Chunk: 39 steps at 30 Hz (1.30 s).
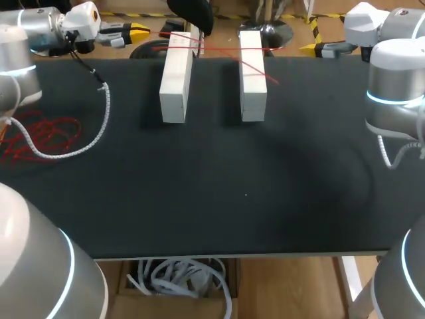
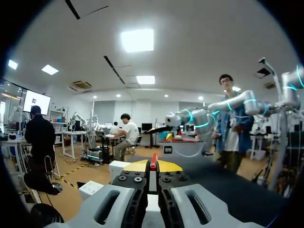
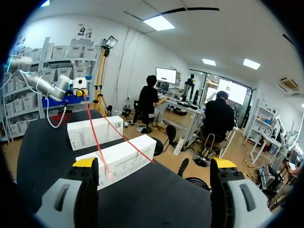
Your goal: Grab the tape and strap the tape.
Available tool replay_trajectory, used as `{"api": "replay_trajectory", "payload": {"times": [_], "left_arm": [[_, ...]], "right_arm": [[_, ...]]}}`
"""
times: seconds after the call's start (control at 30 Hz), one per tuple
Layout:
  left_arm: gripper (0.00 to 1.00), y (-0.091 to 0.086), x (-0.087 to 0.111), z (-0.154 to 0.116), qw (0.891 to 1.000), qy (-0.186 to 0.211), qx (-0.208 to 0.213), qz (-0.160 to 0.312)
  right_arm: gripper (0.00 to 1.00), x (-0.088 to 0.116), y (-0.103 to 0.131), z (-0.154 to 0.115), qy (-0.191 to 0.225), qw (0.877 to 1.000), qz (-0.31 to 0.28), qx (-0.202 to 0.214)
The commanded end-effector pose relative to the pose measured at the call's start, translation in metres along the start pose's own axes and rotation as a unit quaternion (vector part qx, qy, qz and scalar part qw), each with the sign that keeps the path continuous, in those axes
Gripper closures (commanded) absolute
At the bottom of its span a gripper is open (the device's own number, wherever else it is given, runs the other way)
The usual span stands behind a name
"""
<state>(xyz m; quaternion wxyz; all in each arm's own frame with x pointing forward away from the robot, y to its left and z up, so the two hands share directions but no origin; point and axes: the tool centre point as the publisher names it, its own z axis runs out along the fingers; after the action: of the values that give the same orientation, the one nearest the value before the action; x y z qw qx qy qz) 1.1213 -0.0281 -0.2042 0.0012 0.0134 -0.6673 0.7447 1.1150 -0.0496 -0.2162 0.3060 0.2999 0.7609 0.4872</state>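
Black bench [image 1: 265, 199]: two white blocks [image 1: 176, 80] near 12 o'clock, with red tape [image 3: 96, 135] strung across them. Left jaws pinched together on the tape's end; right jaws wide apart, holding nothing.

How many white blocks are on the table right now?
2. The left white block stands near the far edge of the table, left of middle. The right white block lies beside it, apart. A strand of red tape crosses both. None seems hidden.
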Motion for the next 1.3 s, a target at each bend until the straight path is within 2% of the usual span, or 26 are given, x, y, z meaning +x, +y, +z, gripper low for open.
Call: {"api": "replay_trajectory", "payload": {"times": [0.03, 0.17, 0.3, 0.5, 0.67, 0.83, 1.07, 1.3], "left_arm": [[1.00, -0.007, 0.012, 0.008, 0.999, -0.031, 0.022, 0.002], [1.00, -0.019, 0.027, 0.017, 0.997, -0.012, 0.077, -0.006], [1.00, -0.032, 0.043, 0.023, 0.995, -0.001, 0.099, -0.019], [1.00, -0.059, 0.068, 0.028, 0.988, -0.035, 0.144, -0.038], [1.00, -0.071, 0.087, 0.036, 0.983, -0.057, 0.167, -0.043], [1.00, -0.077, 0.101, 0.046, 0.981, -0.070, 0.176, -0.048], [1.00, -0.085, 0.116, 0.055, 0.972, -0.118, 0.200, -0.042], [1.00, -0.094, 0.132, 0.063, 0.969, -0.152, 0.191, -0.036]], "right_arm": [[0.00, 0.000, 0.000, 0.000, 0.000, 1.000, 0.000, -0.001], [0.00, 0.000, 0.000, 0.000, 0.000, 1.000, 0.000, -0.001], [0.00, 0.000, 0.000, 0.000, 0.000, 1.000, 0.000, -0.001], [0.00, 0.000, 0.000, 0.000, 0.000, 1.000, 0.000, -0.001], [0.00, 0.000, 0.000, 0.000, 0.000, 1.000, 0.000, -0.001], [0.00, 0.000, 0.000, 0.000, 0.000, 1.000, 0.000, -0.001], [0.00, 0.000, 0.000, 0.000, 0.000, 1.000, 0.000, -0.001], [0.00, 0.000, 0.000, 0.000, 0.000, 1.000, 0.000, -0.001]]}}
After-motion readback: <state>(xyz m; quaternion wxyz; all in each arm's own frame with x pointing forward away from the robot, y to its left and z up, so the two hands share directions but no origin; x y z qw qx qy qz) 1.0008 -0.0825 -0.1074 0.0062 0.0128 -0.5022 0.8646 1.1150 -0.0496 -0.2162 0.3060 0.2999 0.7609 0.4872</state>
